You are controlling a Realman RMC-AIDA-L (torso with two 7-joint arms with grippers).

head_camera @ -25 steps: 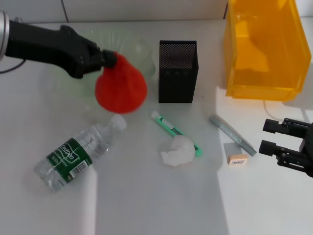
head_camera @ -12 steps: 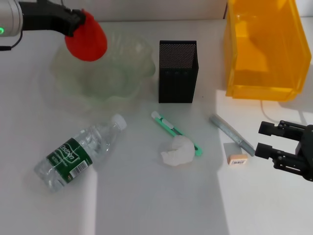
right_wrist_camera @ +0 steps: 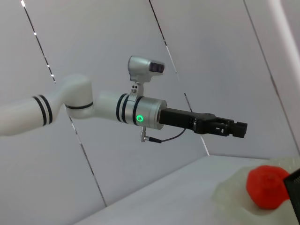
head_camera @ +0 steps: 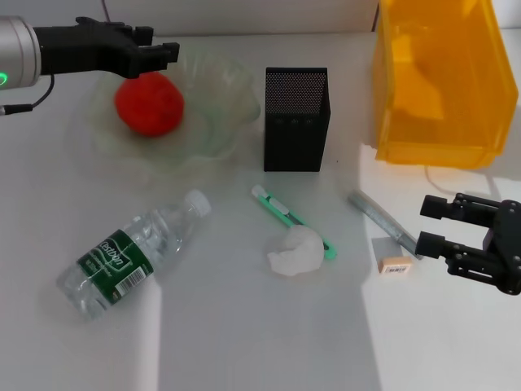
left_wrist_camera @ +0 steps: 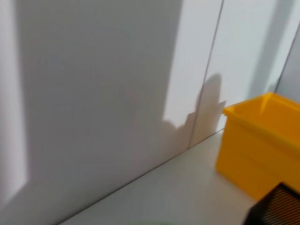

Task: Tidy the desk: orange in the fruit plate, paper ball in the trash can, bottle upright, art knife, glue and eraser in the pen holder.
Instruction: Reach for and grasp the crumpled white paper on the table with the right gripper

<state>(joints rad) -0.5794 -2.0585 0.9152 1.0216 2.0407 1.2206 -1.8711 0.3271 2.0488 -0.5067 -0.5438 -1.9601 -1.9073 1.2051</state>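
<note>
A white worktop [head_camera: 244, 342] runs up to a pale panelled wall. At the back left sits a clear, wavy-rimmed fruit plate [head_camera: 216, 122], and the orange [head_camera: 148, 103] lies inside it, left of its middle. The left claw [head_camera: 159, 50] hovers just above the orange, apart from it, fingers spread and holding nothing; the right wrist view shows the same claw stretched out level above the fruit.

Right of the plate stands the black mesh pen holder [head_camera: 296, 119], upright. Behind and to its right is the yellow bin [head_camera: 440, 81].

In front of the plate a water bottle [head_camera: 130, 254] lies on its side, cap toward the pen holder. The green art knife [head_camera: 281, 213] lies slantwise in front of the holder, and the crumpled white paper ball [head_camera: 295, 252] rests against its nearer end. Further right lies the grey glue stick [head_camera: 383, 221], also slantwise, with the small eraser [head_camera: 394, 264] just beside its nearer end.

The right claw [head_camera: 435, 226] is held level, well above the worktop, at the right edge, near the eraser, fingers wide apart and empty.
</note>
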